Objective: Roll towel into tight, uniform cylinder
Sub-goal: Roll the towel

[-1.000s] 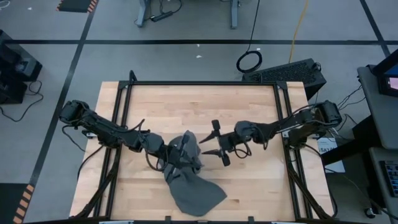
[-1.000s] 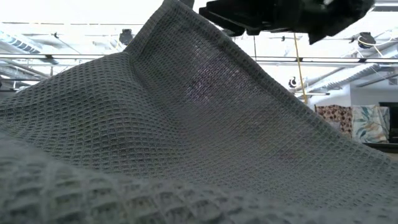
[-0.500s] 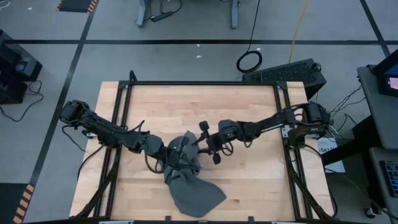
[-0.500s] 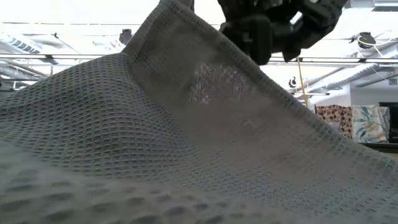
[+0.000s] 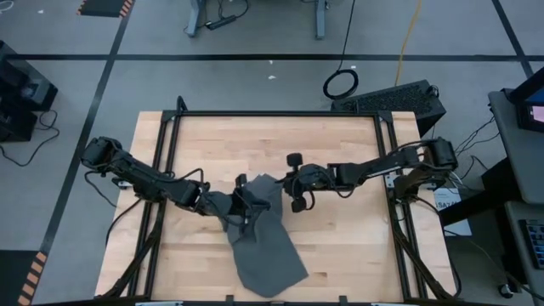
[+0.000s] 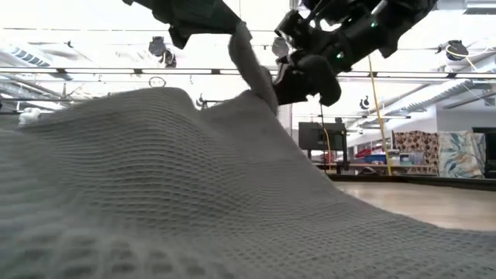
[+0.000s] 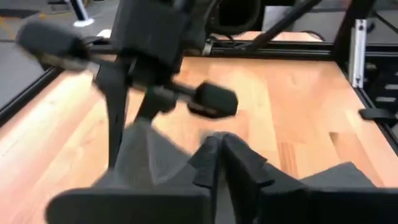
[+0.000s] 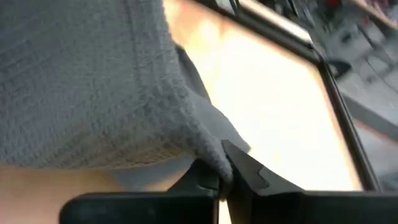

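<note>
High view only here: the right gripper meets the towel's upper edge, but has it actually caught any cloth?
Observer: Yes. The right wrist view shows the right gripper shut on a pinch of the towel at its edge.
Operator: Is that edge off the table?
Observer: Yes. In the low view it rises into a peak, and the rest slopes down toward the camera.
Operator: And the left gripper?
Observer: The left gripper is at the towel's left side. Its wrist view shows the right arm close ahead, with bare table beyond.

A white label with partly readable lettering beside the table, at the right of the high view.
</note>
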`<move>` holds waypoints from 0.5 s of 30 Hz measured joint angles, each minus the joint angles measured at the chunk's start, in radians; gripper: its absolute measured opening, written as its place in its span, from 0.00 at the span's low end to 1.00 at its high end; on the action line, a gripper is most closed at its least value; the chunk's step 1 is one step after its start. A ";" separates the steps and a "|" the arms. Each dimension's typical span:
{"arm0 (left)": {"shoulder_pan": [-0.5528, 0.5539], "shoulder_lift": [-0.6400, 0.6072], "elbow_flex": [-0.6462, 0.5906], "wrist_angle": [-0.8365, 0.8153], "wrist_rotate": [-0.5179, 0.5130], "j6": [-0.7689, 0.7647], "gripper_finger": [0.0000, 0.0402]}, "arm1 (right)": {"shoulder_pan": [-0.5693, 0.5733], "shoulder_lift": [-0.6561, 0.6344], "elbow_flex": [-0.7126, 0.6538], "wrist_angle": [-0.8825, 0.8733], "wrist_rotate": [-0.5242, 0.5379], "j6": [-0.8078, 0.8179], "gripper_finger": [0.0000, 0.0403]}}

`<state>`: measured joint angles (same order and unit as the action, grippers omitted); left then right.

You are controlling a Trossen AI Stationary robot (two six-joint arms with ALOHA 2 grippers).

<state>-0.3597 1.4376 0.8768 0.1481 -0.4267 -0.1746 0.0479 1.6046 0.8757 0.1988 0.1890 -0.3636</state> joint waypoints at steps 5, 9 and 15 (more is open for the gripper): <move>-0.016 0.000 0.000 -0.028 -0.083 -0.062 0.26 | 0.000 -0.088 0.000 -0.070 0.044 0.032 0.01; -0.026 0.000 0.000 -0.034 -0.160 -0.080 0.39 | 0.000 -0.162 0.000 -0.100 0.045 0.007 0.01; -0.043 0.000 0.000 -0.141 -0.277 -0.168 0.48 | 0.000 -0.271 0.000 -0.212 0.042 -0.019 0.00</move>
<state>-0.4023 1.4376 0.8768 0.0070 -0.7040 -0.3427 0.0483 1.3341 0.8757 -0.0129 0.2306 -0.3826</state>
